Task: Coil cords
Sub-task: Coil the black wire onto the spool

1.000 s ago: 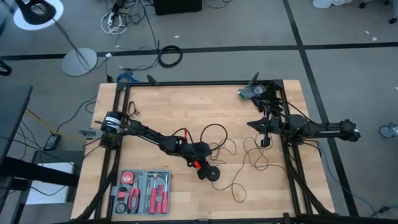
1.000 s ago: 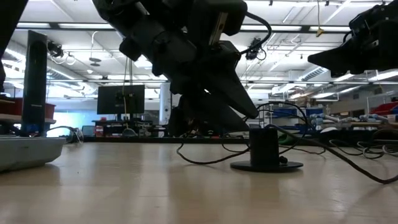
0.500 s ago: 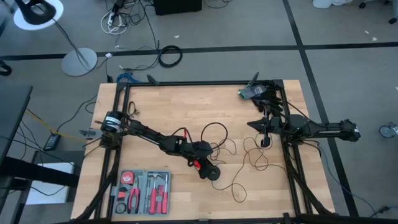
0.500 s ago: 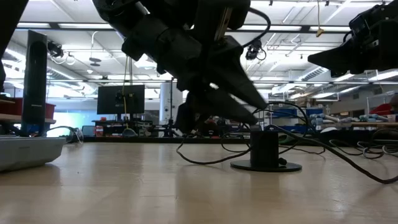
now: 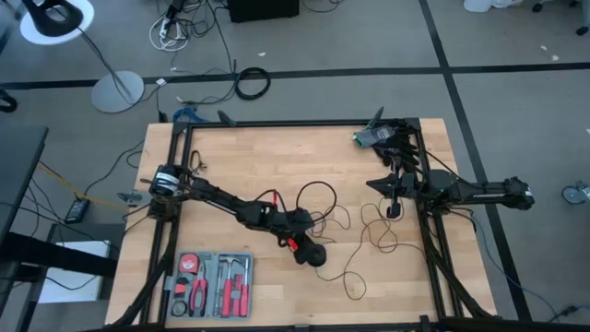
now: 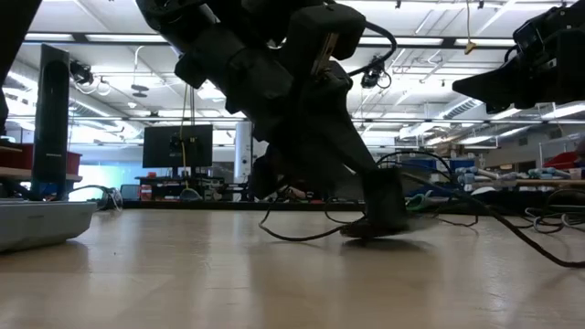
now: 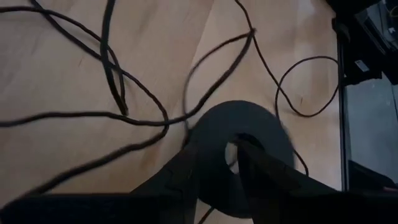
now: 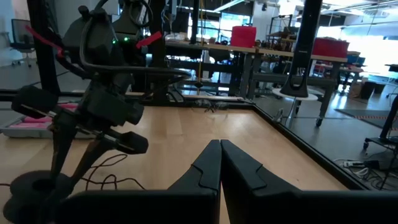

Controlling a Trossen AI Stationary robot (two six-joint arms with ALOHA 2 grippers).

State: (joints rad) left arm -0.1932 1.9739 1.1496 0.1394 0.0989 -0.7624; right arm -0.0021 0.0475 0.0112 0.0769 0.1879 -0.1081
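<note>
Your table (image 5: 230, 157) is carrying everything here, and the tool tray (image 5: 213, 282) is sitting close beside the working arm, out of the way of the loops. The cord (image 5: 318, 198) is lying in loose black loops that are spreading out ahead of and to both sides of the left gripper (image 5: 313, 255) — nothing is gathered yet, so I judge the coiling to be at an early stage.

You are holding that left gripper low at the table, right over the puck (image 7: 239, 152). In the left wrist view its two fingers (image 7: 180, 177) are standing slightly apart and straddling the hole in the middle of the puck, one finger on the disc and one at the hole's edge. That placement looks like a clamp on the puck's central post; in the low view the puck (image 6: 384, 212) is tipping off the wood, which fits a grip that is lifting or dragging it. Holding the puck probably gives you a fixed end to wind the cord around.

Your right gripper (image 8: 219, 163) is waiting with its fingers pressed together, well apart from the puck, across the loops — it is holding nothing.
</note>
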